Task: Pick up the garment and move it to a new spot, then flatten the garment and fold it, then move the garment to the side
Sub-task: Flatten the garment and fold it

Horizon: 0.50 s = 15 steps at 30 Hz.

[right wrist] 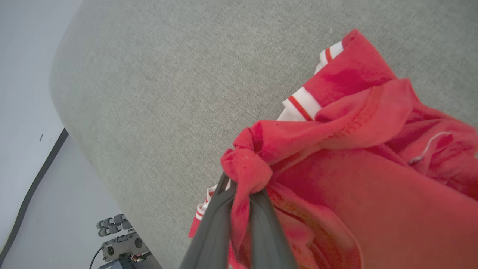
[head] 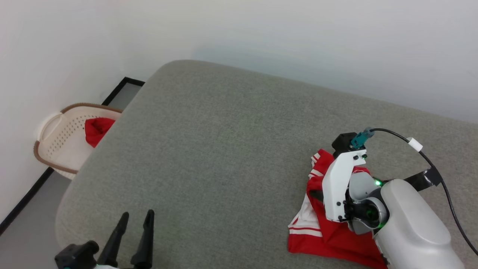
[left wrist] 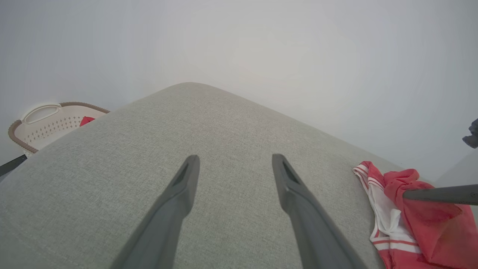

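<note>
The garment [head: 321, 235] is a pair of bright red shorts with white, striped leg ends. It lies crumpled at the right of the grey cushioned surface [head: 224, 149]. In the right wrist view my right gripper [right wrist: 242, 186] is shut on a bunched fold of the garment [right wrist: 373, 194], lifted a little above the cushion. In the head view the white right wrist [head: 341, 183] stands over the pile and hides the fingers. My left gripper [head: 137, 215] hovers open over the cushion's near left part, with nothing between its fingers [left wrist: 186, 186]. The garment [left wrist: 422, 228] lies far to its right.
A cream perforated basket [head: 59, 142] holding a small red cloth [head: 97, 129] stands on the floor off the cushion's left edge, against the white wall. A black cable [head: 429, 157] loops over the right arm. The cushion's rounded edge drops to grey floor [right wrist: 67, 209] on the left.
</note>
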{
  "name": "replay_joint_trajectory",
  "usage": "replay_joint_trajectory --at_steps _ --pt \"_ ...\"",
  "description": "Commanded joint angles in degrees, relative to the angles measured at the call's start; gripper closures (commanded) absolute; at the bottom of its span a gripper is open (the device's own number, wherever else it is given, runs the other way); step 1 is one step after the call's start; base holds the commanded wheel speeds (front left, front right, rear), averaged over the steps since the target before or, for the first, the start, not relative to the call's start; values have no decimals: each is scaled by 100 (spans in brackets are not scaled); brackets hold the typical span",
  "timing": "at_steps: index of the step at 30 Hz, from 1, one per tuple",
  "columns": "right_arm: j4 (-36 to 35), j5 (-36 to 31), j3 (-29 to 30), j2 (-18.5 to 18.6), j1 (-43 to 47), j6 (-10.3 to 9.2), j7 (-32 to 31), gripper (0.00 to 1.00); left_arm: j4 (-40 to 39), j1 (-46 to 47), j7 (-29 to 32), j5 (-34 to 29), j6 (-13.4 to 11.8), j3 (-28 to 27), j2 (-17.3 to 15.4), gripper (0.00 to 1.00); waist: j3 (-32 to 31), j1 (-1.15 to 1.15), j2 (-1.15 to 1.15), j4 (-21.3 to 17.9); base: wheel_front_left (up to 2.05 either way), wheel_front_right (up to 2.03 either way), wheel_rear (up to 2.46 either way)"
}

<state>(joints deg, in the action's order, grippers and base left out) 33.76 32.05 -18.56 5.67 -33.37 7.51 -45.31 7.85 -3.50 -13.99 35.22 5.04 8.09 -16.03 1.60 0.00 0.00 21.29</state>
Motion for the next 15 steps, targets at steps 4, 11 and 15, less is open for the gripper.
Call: replay_joint_trajectory --at_steps 4,11,15 --pt "393 -53 -55 -75 -250 -5 220 37 97 106 -54 10 52 2 41 0 22 0 0 6 0 0 0" --pt "697 31 -234 -131 -515 -4 254 0 181 127 -75 -14 47 -37 32 0 -32 0 0 -123 0 0 0" --pt "561 184 -352 -140 -587 -5 244 0 171 60 -92 -42 30 -89 13 0 -85 0 0 -258 0 0 0"
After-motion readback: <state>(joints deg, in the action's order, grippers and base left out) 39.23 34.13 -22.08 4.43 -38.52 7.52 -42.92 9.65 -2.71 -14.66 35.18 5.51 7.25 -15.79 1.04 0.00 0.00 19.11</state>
